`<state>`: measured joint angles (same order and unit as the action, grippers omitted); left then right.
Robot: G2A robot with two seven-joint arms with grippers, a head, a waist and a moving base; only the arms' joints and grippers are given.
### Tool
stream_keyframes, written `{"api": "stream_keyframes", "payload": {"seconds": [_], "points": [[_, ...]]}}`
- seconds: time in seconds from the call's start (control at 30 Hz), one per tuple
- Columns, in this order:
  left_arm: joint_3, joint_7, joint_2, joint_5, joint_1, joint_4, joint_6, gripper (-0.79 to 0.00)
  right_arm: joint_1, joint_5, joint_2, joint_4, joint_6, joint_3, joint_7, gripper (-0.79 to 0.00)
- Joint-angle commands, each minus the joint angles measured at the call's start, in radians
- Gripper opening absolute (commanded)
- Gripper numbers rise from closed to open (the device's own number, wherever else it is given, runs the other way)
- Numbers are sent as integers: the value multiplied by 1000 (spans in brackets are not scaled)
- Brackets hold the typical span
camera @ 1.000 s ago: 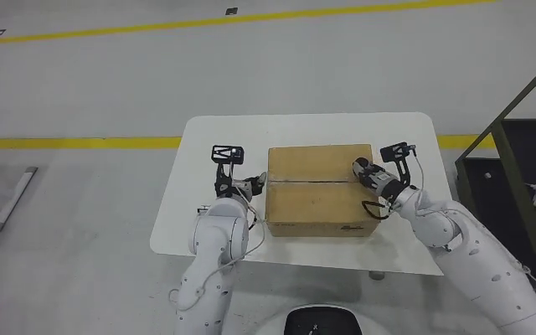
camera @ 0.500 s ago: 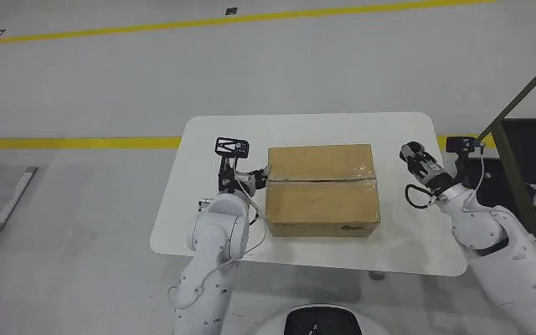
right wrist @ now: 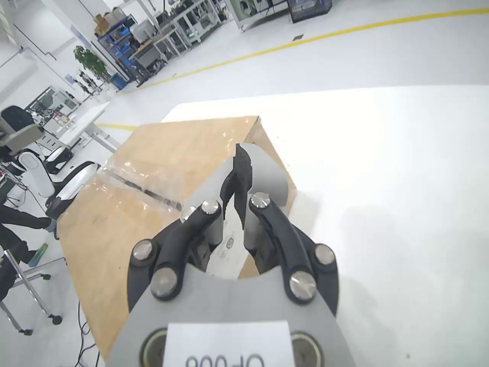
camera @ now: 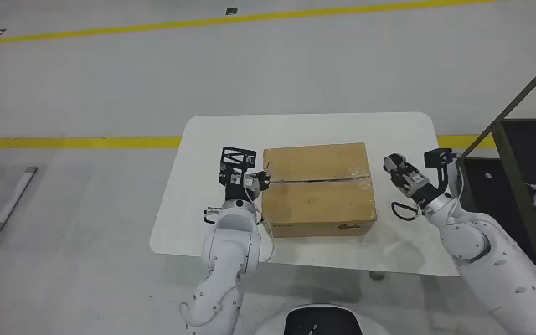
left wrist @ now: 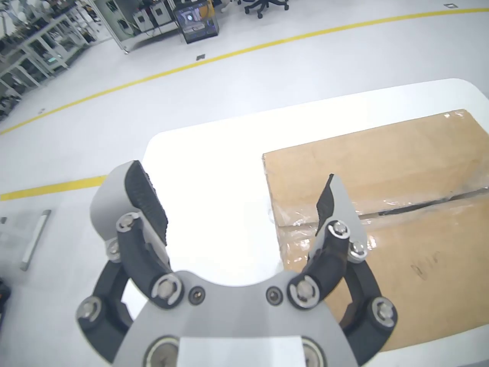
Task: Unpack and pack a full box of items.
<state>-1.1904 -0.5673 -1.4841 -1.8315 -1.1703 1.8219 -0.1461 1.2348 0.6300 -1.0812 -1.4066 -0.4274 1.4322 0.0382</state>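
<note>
Here the left gripper (left wrist: 233,185) gapes wide, straddling the near end edge of the taped cardboard box (camera: 318,188). Past the box's opposite end, the right gripper (right wrist: 240,171) hovers pinched together, empty, just apart from it above the white table (camera: 402,134).

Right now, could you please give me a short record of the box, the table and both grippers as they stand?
box: cardboard box, flaps closed, flat on the white table
seam: clear tape along the middle of the top, with a dark slit in it
left: left gripper, fingers open, at the box's left end, one finger over the top by the seam
right: right gripper, fingers shut on nothing, beside the box's right end and apart from it
</note>
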Motion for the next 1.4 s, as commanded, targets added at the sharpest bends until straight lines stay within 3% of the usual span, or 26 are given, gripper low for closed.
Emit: {"api": "stream_keyframes", "payload": {"seconds": [0.0, 0.1, 0.17, 0.53, 0.63, 0.8, 0.93, 1.1, 1.37], "points": [[14, 18, -2, -43, -9, -8, -27, 0, 55, 32, 13, -65, 6, 87, -13, -785], [25, 33, -5, -61, -30, -15, -75, 0, 154, 85, 23, -169, 40, 181, -67, -785], [32, 22, -9, -54, -40, -13, -112, 0, 210, 58, 24, -215, 17, 189, -27, -785], [32, 22, -9, -54, -40, -13, -112, 0, 213, 118, 23, -225, 44, 174, -37, -785], [32, 22, -9, -54, -40, -13, -112, 0, 227, 142, 10, -247, 169, 152, -133, -785], [32, 22, -9, -54, -40, -13, -112, 0, 308, 229, -20, -326, 469, 70, -334, -785], [15, 48, -3, -12, -62, -17, 12, 0, 372, 287, -30, -397, 549, 43, -384, -785], [-27, 167, 10, 77, -101, 32, 167, 0, 448, 295, -31, -463, 545, 91, -398, -785], [-67, 335, 28, 14, -181, 63, 222, 0, 550, 406, -36, -499, 538, 119, -477, -785]]}}
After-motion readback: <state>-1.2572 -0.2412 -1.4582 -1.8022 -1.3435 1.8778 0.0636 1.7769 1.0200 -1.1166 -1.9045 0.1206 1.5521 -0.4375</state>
